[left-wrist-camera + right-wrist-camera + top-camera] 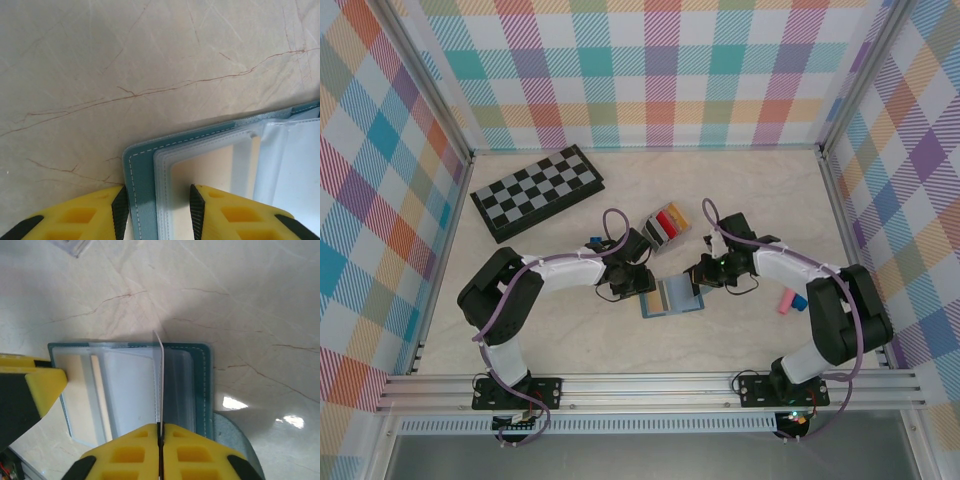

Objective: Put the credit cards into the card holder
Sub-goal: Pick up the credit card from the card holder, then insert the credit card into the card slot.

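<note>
My right gripper is pinched shut on what is probably a card, edge-on over the open wallet. Light, stiff, slick: grip the short edge. My left gripper, jaws apart, straddles the wallet's corner.

**What the table is carrying**

We are seeing a beige marbled table bearing a chessboard far left and the card holder mid-table. An open blue wallet is lying nearer us, and a pink piece is lying just beside a blue cube at right.

1 chessboard, 1 card holder, 1 wallet (open), 1 blue cube.
</note>
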Controlling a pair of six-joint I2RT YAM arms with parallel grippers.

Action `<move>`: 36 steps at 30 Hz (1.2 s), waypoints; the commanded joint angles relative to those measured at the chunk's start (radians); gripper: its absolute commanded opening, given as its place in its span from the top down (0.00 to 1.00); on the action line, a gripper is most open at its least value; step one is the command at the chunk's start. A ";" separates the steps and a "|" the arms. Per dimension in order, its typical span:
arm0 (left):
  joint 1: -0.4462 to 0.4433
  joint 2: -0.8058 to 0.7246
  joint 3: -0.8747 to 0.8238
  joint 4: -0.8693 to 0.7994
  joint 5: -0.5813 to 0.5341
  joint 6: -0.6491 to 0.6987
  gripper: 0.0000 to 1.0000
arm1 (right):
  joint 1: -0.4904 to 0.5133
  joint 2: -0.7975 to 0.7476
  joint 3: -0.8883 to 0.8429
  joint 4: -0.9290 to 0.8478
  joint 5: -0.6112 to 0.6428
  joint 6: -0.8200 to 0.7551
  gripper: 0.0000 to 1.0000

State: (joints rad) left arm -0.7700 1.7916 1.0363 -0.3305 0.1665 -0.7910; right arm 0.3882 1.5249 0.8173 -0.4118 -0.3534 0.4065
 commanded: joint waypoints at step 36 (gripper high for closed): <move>-0.015 -0.021 -0.096 0.148 0.046 -0.047 0.54 | 0.115 -0.016 -0.226 0.460 -0.170 0.144 0.99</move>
State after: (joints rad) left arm -0.7708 1.7489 0.9646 -0.2295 0.1745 -0.8227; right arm 0.4980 1.4857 0.6109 -0.0185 -0.4789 0.5426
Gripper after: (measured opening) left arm 0.456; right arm 0.046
